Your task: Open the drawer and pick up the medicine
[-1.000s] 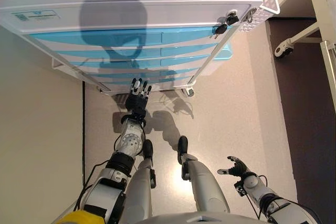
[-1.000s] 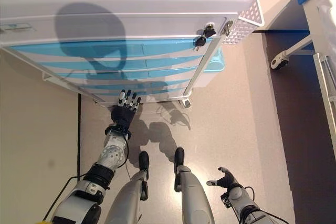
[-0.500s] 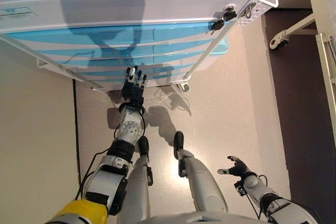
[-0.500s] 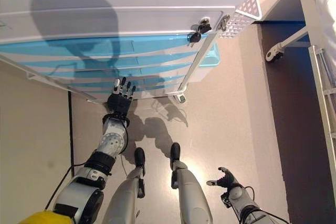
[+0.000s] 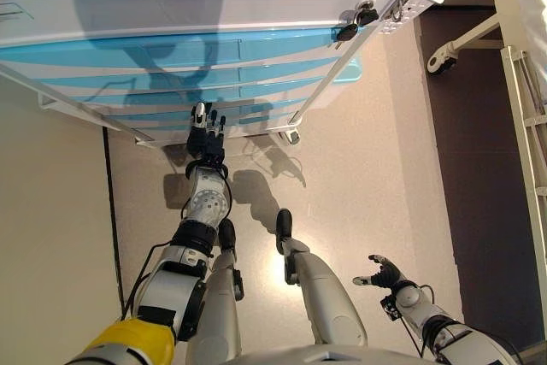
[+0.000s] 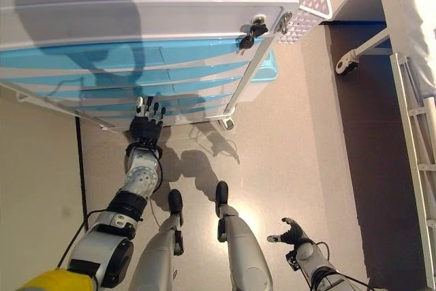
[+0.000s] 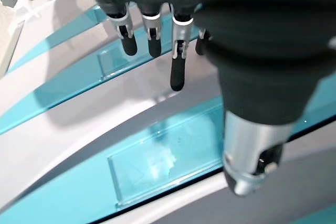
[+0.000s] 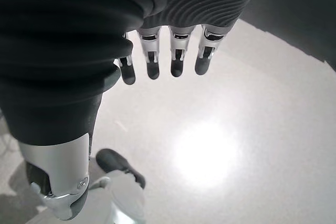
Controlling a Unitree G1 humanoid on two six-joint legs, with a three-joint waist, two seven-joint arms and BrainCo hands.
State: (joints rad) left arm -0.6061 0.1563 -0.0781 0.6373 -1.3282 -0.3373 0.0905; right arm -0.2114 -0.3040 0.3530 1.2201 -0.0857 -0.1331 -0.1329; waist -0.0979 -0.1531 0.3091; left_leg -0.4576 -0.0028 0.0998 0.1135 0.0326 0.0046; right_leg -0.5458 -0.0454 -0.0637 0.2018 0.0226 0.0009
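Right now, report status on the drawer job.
Left hand open, fingers straight at the lower blue drawers of the cabinet. Right hand open, low at the side. All drawers shut, no medicine in view. Nothing in the way.

Your left hand (image 5: 206, 137) faces shut blue drawers (image 5: 188, 70); the floor (image 5: 376, 168) to your right lies open up to the bed frame (image 5: 521, 83).

Head stereo pair looks steeply down from above, sharing the cabinet (image 5: 214, 6) with blue drawers (image 5: 171, 74) across the frame top and the floor (image 5: 359, 177) below. Left wrist cam sits very close, facing the drawer fronts past its fingers (image 7: 177, 72). Right wrist cam faces the floor and a robot leg and foot past its fingers (image 8: 176, 64).
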